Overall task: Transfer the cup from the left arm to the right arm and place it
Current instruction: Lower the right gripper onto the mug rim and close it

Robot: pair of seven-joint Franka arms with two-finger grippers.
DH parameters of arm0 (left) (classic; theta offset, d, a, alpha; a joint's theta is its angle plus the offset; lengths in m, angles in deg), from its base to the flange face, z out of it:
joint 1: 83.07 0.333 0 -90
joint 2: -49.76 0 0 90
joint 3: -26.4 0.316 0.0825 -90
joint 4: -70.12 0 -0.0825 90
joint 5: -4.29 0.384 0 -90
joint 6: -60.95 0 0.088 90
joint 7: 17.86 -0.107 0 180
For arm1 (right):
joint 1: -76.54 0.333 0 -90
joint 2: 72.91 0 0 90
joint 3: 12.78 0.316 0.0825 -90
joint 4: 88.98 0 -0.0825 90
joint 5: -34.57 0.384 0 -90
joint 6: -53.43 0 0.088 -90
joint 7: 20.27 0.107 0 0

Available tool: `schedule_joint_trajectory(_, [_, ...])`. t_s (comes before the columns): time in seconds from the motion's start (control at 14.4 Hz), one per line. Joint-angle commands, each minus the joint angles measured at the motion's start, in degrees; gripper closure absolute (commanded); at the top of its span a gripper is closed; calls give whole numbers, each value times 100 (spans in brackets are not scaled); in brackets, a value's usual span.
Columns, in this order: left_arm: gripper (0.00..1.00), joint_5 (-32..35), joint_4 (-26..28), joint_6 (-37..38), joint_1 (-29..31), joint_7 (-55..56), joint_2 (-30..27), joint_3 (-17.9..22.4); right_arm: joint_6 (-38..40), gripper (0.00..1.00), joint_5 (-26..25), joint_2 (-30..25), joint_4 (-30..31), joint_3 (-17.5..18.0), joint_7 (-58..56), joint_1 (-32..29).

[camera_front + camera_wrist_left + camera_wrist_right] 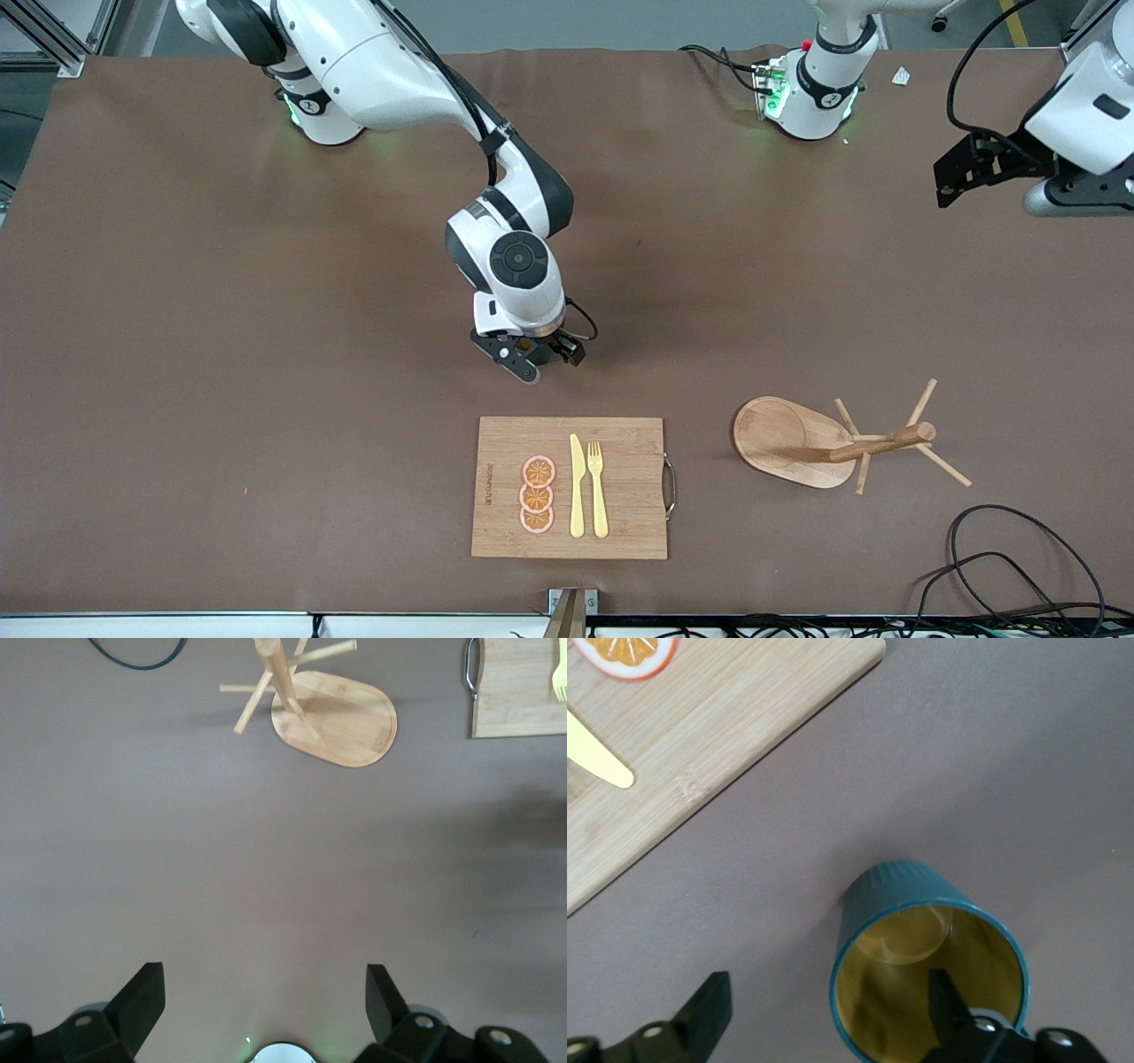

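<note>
Front view showed the brown cloth-covered surface [221, 354] carrying a rectangular bamboo cutting board [620, 523] and, at its 3 o'clock, a wooden mug tree [797, 439]. At the board's 12 o'clock the right gripper [530, 354] hung spread astride the rim wall of the small dark teal ribbed cup [908, 904], upright on the surface. Rigid, light, probably glazed-slippery: pinch its rim wall. The left gripper [264, 997] moved, open and empty.
</note>
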Motion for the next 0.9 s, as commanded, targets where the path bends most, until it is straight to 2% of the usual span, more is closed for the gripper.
schedule_joint_trajectory(0.0, [0, -136, 357, -44, 81, -34, -235, 20, 56, 45, 21, 15, -90, -43, -695, -12])
schedule_joint_trajectory(0.14, [0, -398, 497, -53, 327, -86, -322, 20, -40, 83, -31, 15, 58, -51, -839, 66])
schedule_joint_trajectory(0.28, [0, -418, 603, -62, 310, 36, -401, 37, -216, 95, -49, 15, 243, -52, -848, 75])
schedule_joint_trajectory(0.35, [0, -426, 620, -88, 310, 28, -402, 37, -234, 99, -49, 15, 252, -52, -865, 75])
schedule_joint_trajectory(0.56, [0, -409, 822, -316, 301, -69, -471, 124, -129, 100, -40, -37, 252, -60, -1372, -73])
schedule_joint_trajectory(0.69, [0, -417, 1042, -475, 301, -95, -603, 222, 422, 100, -23, -168, 191, -69, -1716, -284])
schedule_joint_trajectory(0.83, [0, -409, 1016, -440, 310, -95, -586, 231, 671, 100, -5, -458, 173, -69, -2277, -539])
